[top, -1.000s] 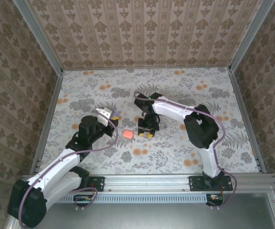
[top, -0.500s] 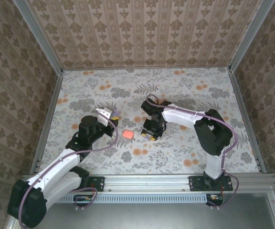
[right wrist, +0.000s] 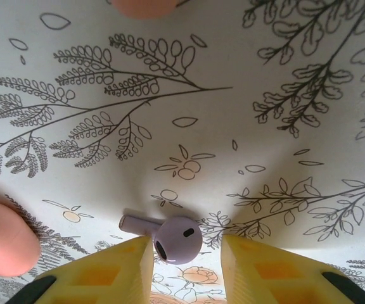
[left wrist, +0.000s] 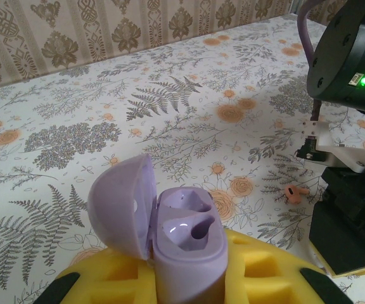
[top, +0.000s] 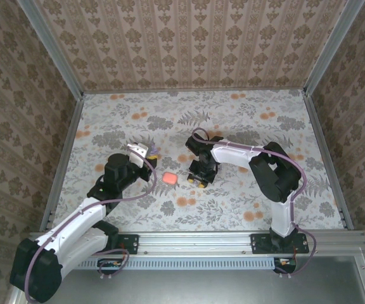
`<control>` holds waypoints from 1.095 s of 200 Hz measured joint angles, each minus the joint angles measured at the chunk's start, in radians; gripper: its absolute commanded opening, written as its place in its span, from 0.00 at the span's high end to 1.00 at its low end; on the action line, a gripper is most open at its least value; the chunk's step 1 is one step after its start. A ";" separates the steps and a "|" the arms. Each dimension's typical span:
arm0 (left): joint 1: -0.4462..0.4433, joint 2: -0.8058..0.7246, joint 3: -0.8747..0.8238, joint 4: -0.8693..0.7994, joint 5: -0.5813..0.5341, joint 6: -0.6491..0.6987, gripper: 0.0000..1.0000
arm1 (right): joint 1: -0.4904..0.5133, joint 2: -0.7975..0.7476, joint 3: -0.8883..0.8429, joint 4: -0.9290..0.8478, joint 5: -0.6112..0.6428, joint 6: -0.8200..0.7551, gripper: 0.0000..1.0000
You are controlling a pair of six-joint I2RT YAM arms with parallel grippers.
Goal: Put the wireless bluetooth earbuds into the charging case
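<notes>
Slippage at the pinch is the first worry. The right end effector [right wrist: 184, 252] stands low over the floral worktop [top: 246, 120] with its yellow fingers part-open and nothing gripped yet. The lilac earbud [right wrist: 177, 239] lies on the cloth between them. Its round head sits close against one finger and clear of the other, and its stem points sideways past that nearer fingertip. If the jaws close from here, the nearer finger would probably shove the smooth head sideways before both pads bear on it. The bud could then roll, spin on its stem or squirt out.

A skewed grip would cause trouble at the case. The left end effector [left wrist: 189, 284] is clamped on the lower body of the lilac charging case [left wrist: 182, 235], holding it off the worktop. The lid [left wrist: 120, 204] is swung open and both shaped wells are empty. Those wells look as if they accept a bud in one orientation only, so a twisted bud may jam on the rim. Pressing it down could also tilt the case between the pads.

Crowding is a further risk. A coral-pink earbud [left wrist: 294, 192] lies just beside the right end effector, and the coral-pink case [top: 168, 179] is near it. A sideways nudge could knock either of them away
</notes>
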 measured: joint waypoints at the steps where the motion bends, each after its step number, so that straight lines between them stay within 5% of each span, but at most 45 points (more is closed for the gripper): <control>1: 0.000 0.000 0.000 0.000 0.000 0.000 0.84 | 0.000 0.000 0.000 0.000 0.000 0.000 0.67; 122: 0.000 0.000 0.000 0.000 0.000 0.000 0.85 | -0.026 0.053 0.074 -0.043 0.003 -0.142 0.77; 219: 0.000 0.000 0.003 -0.041 0.000 0.000 0.85 | -0.040 0.095 0.196 -0.248 0.003 -0.711 0.78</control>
